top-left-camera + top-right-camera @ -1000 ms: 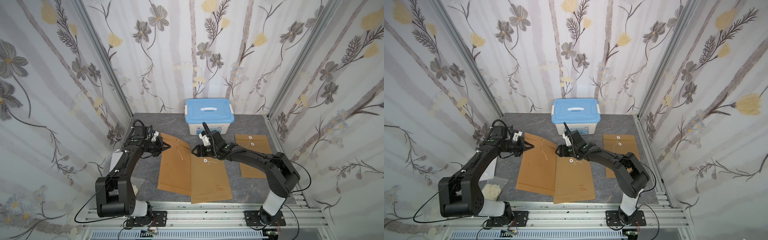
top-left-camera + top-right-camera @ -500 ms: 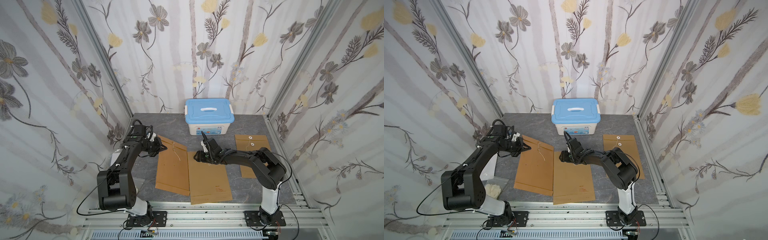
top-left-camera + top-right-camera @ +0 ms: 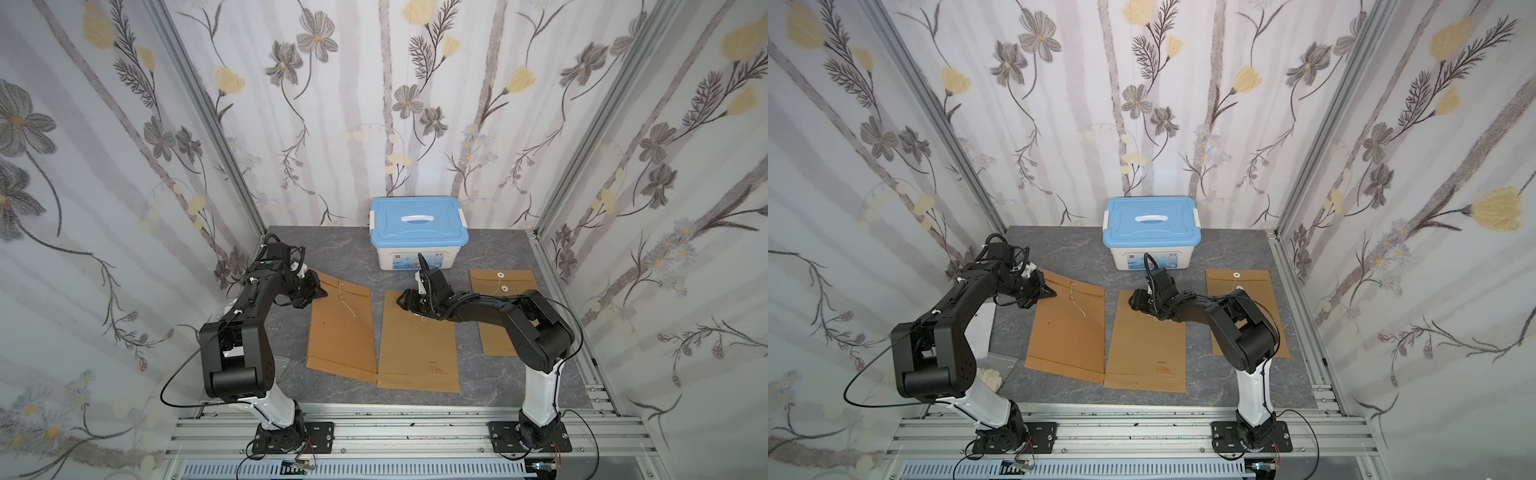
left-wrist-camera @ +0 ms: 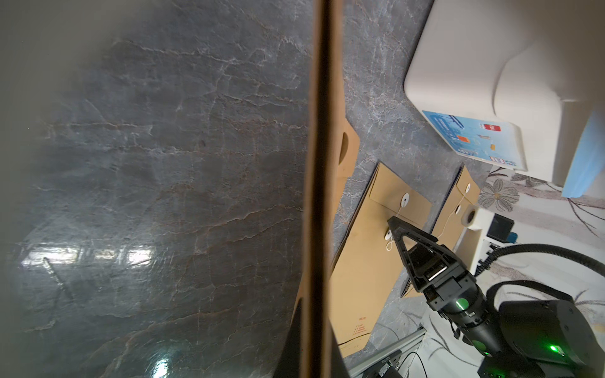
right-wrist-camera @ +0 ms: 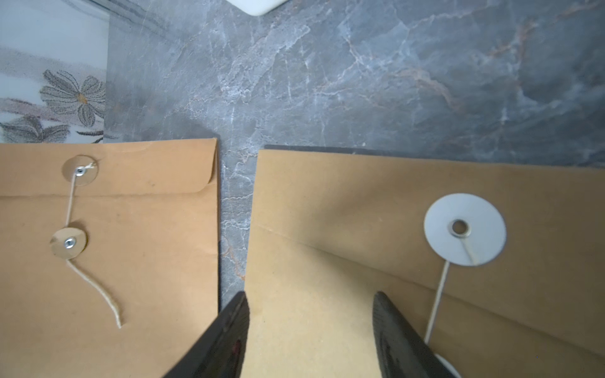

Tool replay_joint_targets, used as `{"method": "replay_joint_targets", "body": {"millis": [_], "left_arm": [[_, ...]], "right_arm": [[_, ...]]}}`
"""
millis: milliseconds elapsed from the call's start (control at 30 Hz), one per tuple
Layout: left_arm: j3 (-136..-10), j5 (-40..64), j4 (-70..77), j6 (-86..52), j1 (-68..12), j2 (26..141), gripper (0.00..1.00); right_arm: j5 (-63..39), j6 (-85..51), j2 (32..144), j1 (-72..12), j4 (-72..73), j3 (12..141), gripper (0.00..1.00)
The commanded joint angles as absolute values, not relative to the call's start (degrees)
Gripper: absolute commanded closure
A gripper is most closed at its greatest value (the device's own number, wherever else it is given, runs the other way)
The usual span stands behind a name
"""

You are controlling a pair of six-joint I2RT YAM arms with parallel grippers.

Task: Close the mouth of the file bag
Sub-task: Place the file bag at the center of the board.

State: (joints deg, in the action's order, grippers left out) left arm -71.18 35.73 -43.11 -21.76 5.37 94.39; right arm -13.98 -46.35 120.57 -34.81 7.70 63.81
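Three brown file bags lie on the grey table. My left gripper [image 3: 318,293] [image 3: 1048,293] [image 4: 316,327] is shut on the far left corner of the left file bag [image 3: 340,332] [image 3: 1067,328] [image 5: 131,245], whose paper edge runs between the jaws. The middle file bag [image 3: 415,353] [image 3: 1142,353] [image 5: 327,327] has its flap folded down, with a white disc [image 5: 465,229] and a loose string [image 5: 438,294] on it. My right gripper [image 3: 405,297] [image 3: 1136,299] [image 5: 311,301] is open and low over that bag's top left part, nothing between its fingers.
A white box with a blue lid [image 3: 417,220] [image 3: 1150,220] stands at the back, just behind the right gripper. A third file bag [image 3: 498,282] [image 3: 1241,286] lies at the right under the right arm. A clear plastic bag [image 3: 992,374] sits at the front left by the left arm's base.
The left gripper has dragged the left file bag leftward, so it no longer overlaps the middle one. The right arm has folded in, its gripper coming down low over the middle bag.
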Motion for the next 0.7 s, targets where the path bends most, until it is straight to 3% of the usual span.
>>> {"method": "replay_joint_targets", "body": {"millis": [0,233,500,667], "left_arm": [[-72.4,32.9,-46.2,-19.0,5.4,96.1,1.0],[-81.5,22.6,-52.0,-15.0,5.6,104.8,1.0],[-84.6,28.3,-48.1,-9.7,6.1,110.3,1.0],[-83.7,34.6,-45.4,-9.5,8.9,110.4,0.78]], "right_arm": [[-14.3,-43.4,118.9,-34.8,5.8,65.7,0.38],[-19.0,-37.4,118.4,-36.4,0.7,71.6,0.38],[-21.5,-36.3,123.7,-42.8,-2.6,79.9,0.38],[-19.5,-37.4,129.3,-45.4,-8.7,86.4,0.38]]}}
